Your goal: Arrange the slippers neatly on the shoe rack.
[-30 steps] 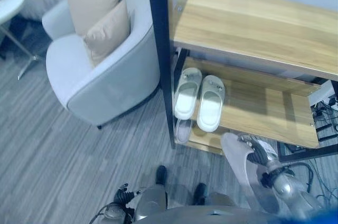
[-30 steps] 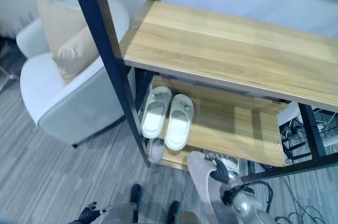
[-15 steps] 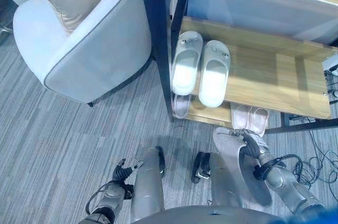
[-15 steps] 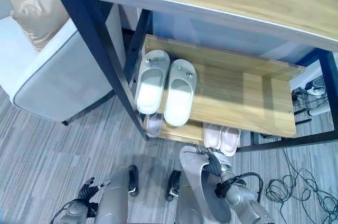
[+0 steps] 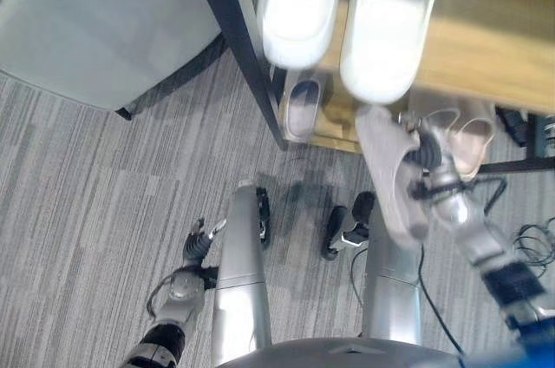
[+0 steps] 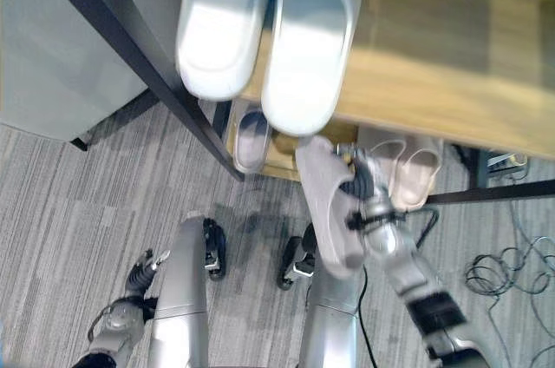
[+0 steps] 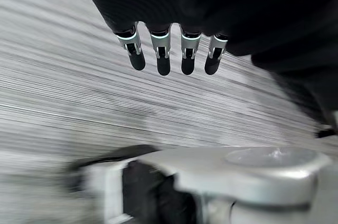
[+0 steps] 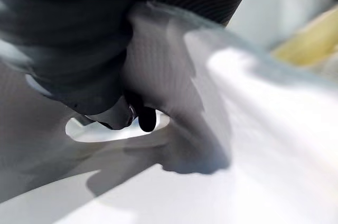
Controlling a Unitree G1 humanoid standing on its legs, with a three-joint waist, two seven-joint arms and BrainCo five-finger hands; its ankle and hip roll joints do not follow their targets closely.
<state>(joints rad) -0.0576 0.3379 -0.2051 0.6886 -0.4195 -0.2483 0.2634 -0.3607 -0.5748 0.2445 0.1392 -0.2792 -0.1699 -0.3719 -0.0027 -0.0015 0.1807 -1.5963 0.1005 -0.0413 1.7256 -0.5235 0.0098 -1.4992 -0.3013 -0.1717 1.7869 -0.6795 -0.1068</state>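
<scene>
a grey carpet floor spreads under everything, with a pale armchair at 10 o'clock. the shoe rack, black posts and wooden shelves, runs across 12 to 2 o'clock. on its middle shelf a pair of white slippers lies side by side, heels hanging past the front edge. on the bottom shelf a single grey slipper sits at the left end, and a pale pink pair sits at about 3 o'clock. the right hand has its fingers curled round a grey-beige slipper, held in the air just in front of the bottom shelf, near the pink pair. the left hand hangs low at 7 o'clock over the carpet, fingers straight and relaxed, holding nothing.
</scene>
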